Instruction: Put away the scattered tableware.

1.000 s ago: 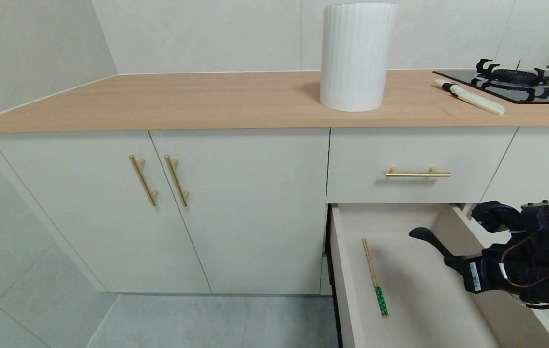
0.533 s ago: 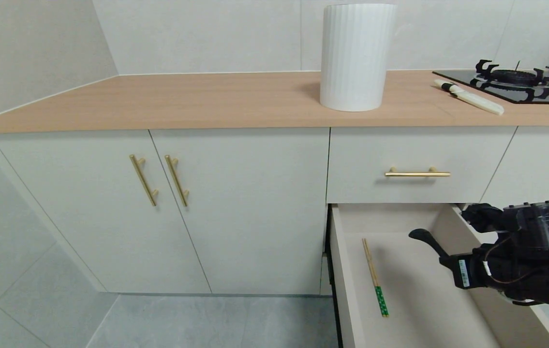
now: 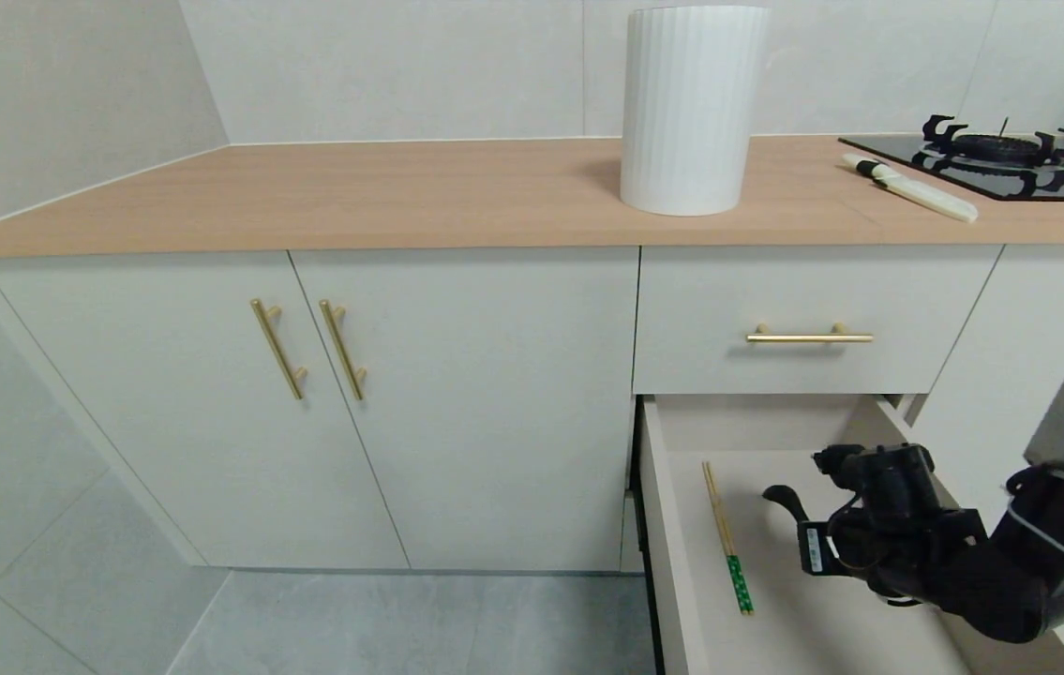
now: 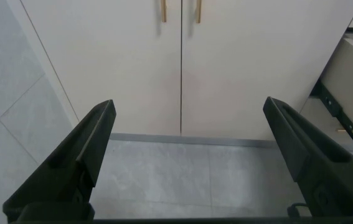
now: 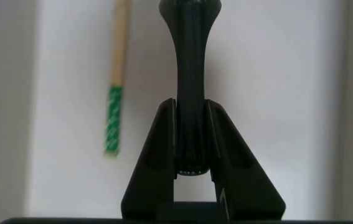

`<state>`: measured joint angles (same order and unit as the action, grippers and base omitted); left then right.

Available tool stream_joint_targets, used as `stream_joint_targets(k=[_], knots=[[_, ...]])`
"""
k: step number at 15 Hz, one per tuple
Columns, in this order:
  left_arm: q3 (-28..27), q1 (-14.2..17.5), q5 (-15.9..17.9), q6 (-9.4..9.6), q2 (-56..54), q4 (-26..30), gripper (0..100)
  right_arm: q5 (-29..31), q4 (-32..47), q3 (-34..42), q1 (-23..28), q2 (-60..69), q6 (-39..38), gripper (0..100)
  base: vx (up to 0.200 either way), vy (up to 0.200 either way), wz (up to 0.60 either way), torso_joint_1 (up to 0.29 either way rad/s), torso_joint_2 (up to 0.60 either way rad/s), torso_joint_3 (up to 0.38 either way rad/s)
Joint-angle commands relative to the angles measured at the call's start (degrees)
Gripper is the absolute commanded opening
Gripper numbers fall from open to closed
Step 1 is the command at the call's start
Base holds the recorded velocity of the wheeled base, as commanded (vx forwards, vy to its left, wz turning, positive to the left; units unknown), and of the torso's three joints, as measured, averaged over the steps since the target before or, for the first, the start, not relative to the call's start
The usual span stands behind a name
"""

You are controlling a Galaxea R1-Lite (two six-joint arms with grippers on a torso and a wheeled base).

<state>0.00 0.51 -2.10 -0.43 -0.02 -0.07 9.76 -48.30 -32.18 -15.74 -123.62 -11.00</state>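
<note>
Over the open drawer (image 3: 661,525), low on your right side, your right hand (image 3: 820,553) is clamped on a black utensil (image 3: 780,500). In the right wrist view the two fingers (image 5: 157,143) of the right hand (image 5: 190,124) press against either side of the black utensil (image 5: 190,50), whose slim shaft runs straight out ahead and widens at its far end. That end sits above the pale drawer floor; you cannot tell whether it touches. A pair of chopsticks (image 3: 724,534) with green ends lies flat on the drawer floor near the left wall, pointing front to back, just beside the utensil but apart from it. The wrist view shows the chopsticks (image 5: 115,93) alongside the shaft, with a bare strip of floor between them.

Your left hand (image 4: 187,109) is spread wide open with nothing between its fingers, and faces the closed cabinet doors (image 4: 182,68) above the tiled floor.

Up on the desk (image 3: 382,192) a tall white ribbed container (image 3: 693,108) stands upright. A long white utensil (image 3: 911,187) lies to its right, close to the edge of the black stove (image 3: 1000,155). An upper drawer (image 3: 808,300) with a gold handle is shut, directly above the open one.
</note>
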Motion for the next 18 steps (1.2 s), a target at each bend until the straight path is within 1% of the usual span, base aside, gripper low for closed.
stream_joint_targets(k=[1, 3, 6, 11, 12, 16, 17, 18], knots=[[0.0, 0.0, 0.0, -0.01, 0.0, 0.0, 100, 0.8, -3.5, -0.1, 0.1, -8.0, -0.1, 0, 0.000, 0.000, 0.00, 0.000, 0.00, 0.000], [0.0, 0.0, 0.0, -0.01, 0.0, 0.0, 100, 0.9, -3.8, -0.1, 0.2, -8.2, -0.1, 0, 0.000, 0.000, 0.00, 0.000, 0.00, 0.000], [0.0, 0.1, 0.0, -0.01, 0.0, 0.0, 100, 1.0, -7.3, 0.0, 0.4, -10.4, 0.0, 0, 0.000, 0.000, 0.00, 0.000, 0.00, 0.000], [0.0, 0.0, 0.0, -0.01, 0.0, 0.0, 100, 1.8, -7.7, 0.0, 0.4, -10.6, 0.0, 0, 0.000, 0.000, 0.00, 0.000, 0.00, 0.000], [0.0, 0.0, 0.0, -0.01, 0.0, 0.0, 100, 1.7, -7.8, 0.0, 0.4, -10.6, -0.1, 100, 0.000, 0.000, 0.00, 0.000, 0.00, 0.000], [0.0, 0.0, 0.0, -0.01, 0.0, 0.0, 100, 1.8, -9.6, 0.9, 0.4, -9.5, 0.2, 100, 0.000, 0.000, 0.00, 0.000, 0.00, 0.000], [0.0, 0.0, 0.0, -0.01, 0.0, 0.0, 100, 1.8, -9.8, 1.4, 0.4, -7.9, 0.4, 100, 0.000, 0.000, 0.00, 0.000, 0.00, 0.000], [0.0, 0.0, 0.0, -0.01, 0.0, 0.0, 100, 1.8, -8.8, 2.7, 0.4, -2.8, 0.5, 100, 0.000, 0.000, 0.00, 0.000, 0.00, 0.000]])
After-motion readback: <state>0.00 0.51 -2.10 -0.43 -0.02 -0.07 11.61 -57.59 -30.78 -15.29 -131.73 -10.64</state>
